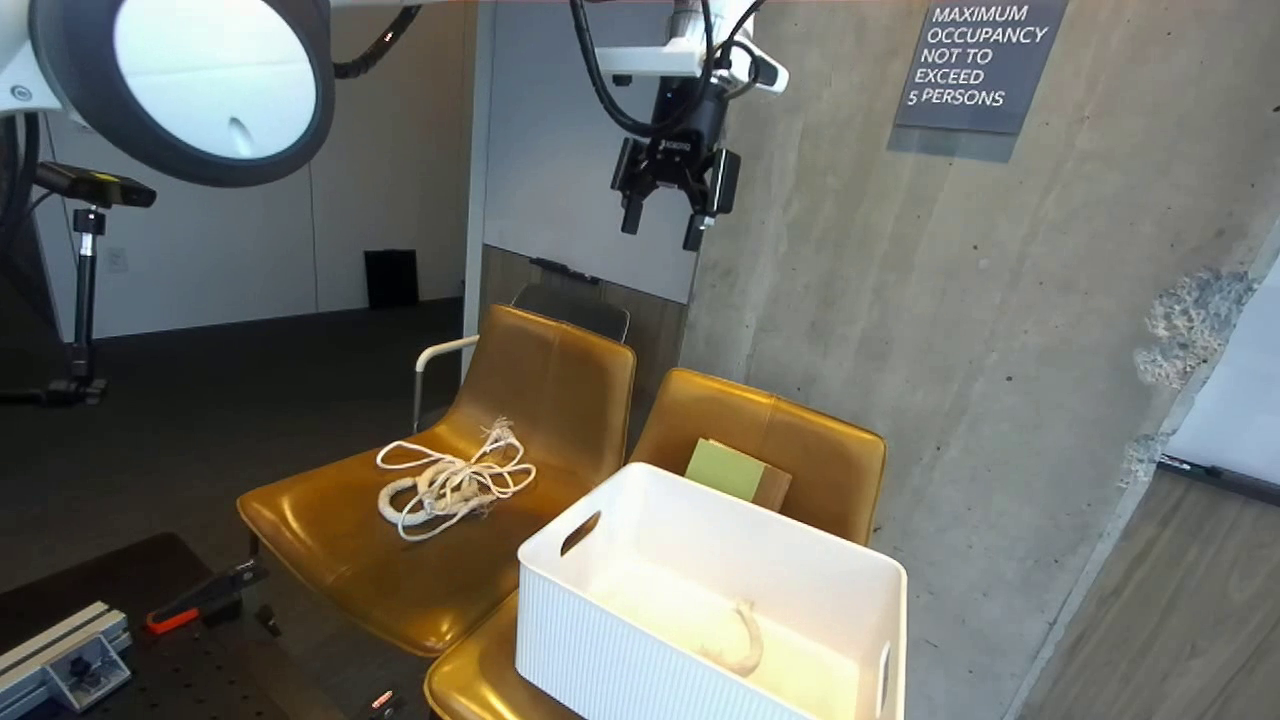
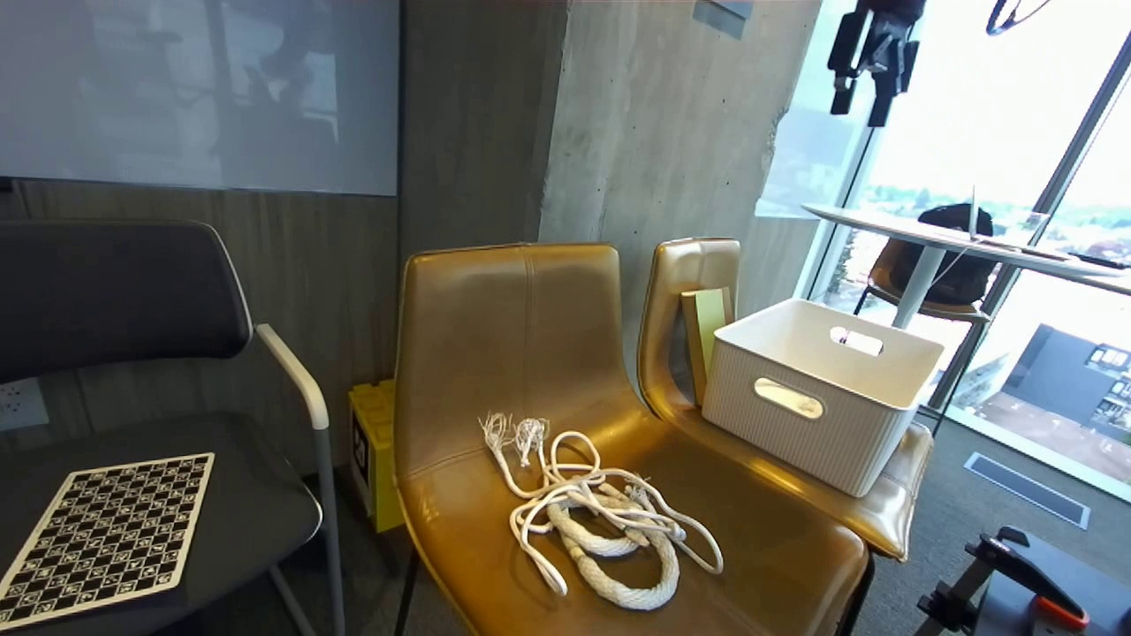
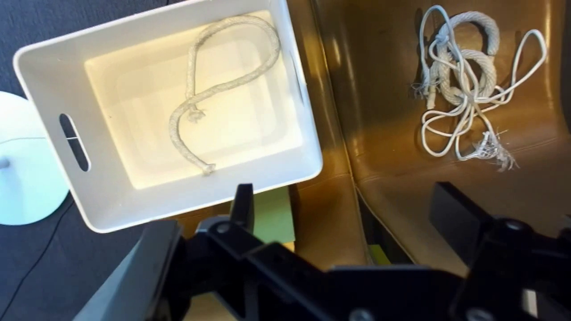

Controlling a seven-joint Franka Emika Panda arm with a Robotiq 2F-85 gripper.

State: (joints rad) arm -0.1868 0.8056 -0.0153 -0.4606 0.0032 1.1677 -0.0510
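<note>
- The hand (image 1: pixel 663 227) hangs high above the box and chairs, well apart from them, its two fingers (image 1: pixel 632 215) pointing down.
- Those fingers are spread wide, with open air between them in both exterior views.
- A white arm (image 1: pixel 685 55) carries the hand from above, and a black cable (image 1: pixel 597 85) loops down beside it.
- In the wrist view the hand enters from the bottom edge, a finger to each side.
- There, the white box (image 3: pixel 187 191) sits toward the picture's left, a rope (image 3: pixel 223 87) looped on its floor.
- Toward the right, a tangle of cord (image 2: pixel 610 512) lies on a brown chair (image 2: pixel 512 353).
- A green block (image 1: pixel 725 470) leans on the neighbouring chair (image 1: pixel 820 450), just beside the box.
</note>
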